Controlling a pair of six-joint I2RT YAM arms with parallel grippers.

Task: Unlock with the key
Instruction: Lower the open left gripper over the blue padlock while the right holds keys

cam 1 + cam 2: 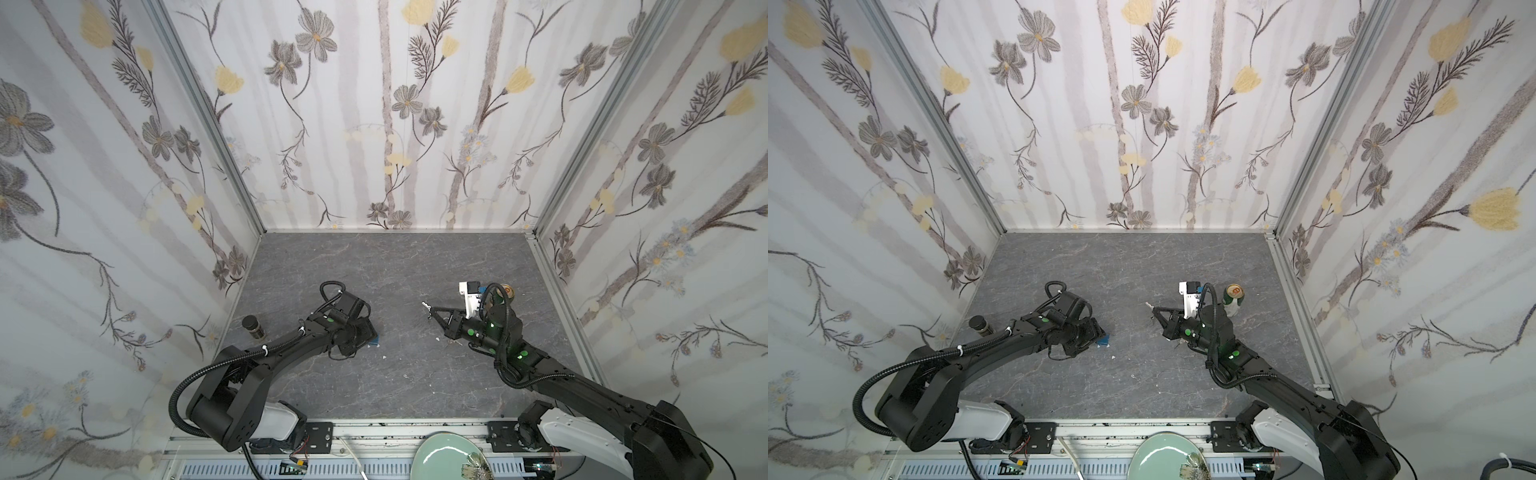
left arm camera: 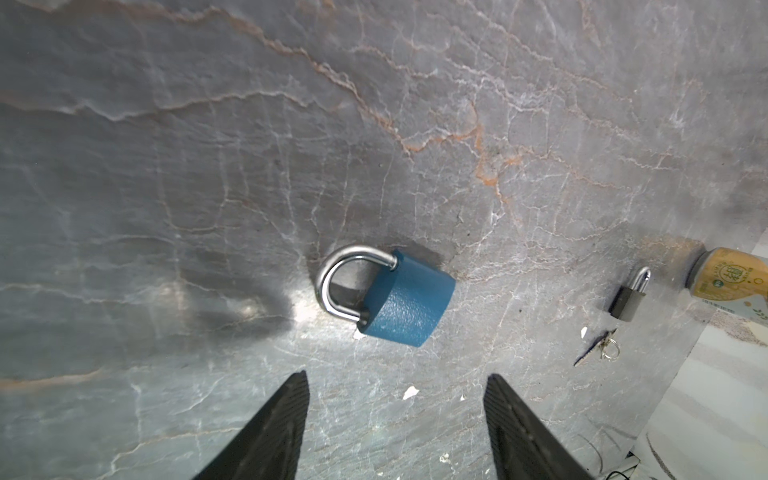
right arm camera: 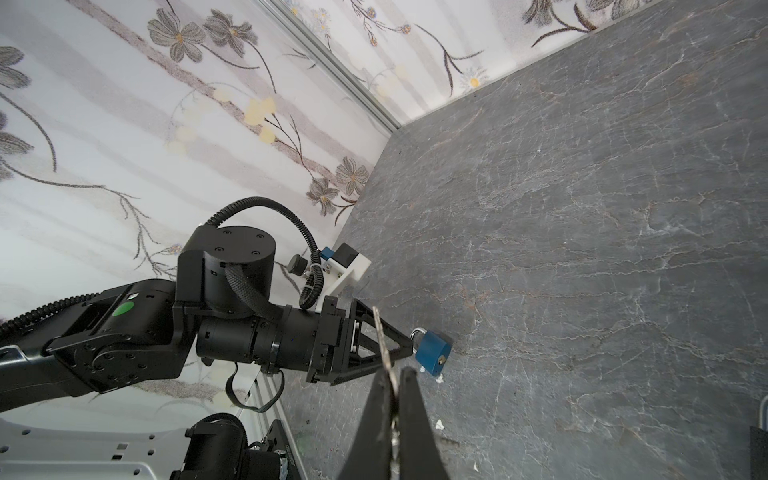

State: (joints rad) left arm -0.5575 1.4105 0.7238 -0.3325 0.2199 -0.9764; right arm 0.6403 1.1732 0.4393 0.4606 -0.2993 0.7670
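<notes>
The right pincer is clamped tight on a small silver key, whose blade pokes out past the tips. In both top views it hangs over the table right of centre, tips pointing left toward the middle. The left pincer stands spread wide with nothing between its fingers, poised just above the blue padlock. That padlock lies flat on the grey marbled table, left of centre in both top views, where only a blue corner peeks out from under the arm. Its steel shackle sits seated in the body, and the brass keyhole end faces toward the right arm; key and padlock are well apart. Farther out, a small dark padlock lies just beside a loose bunch of keys on a ring, near a drink can standing right of the right arm. A dark jar stands at the table's left edge, and a pale green plate sits at the bottom edge.
</notes>
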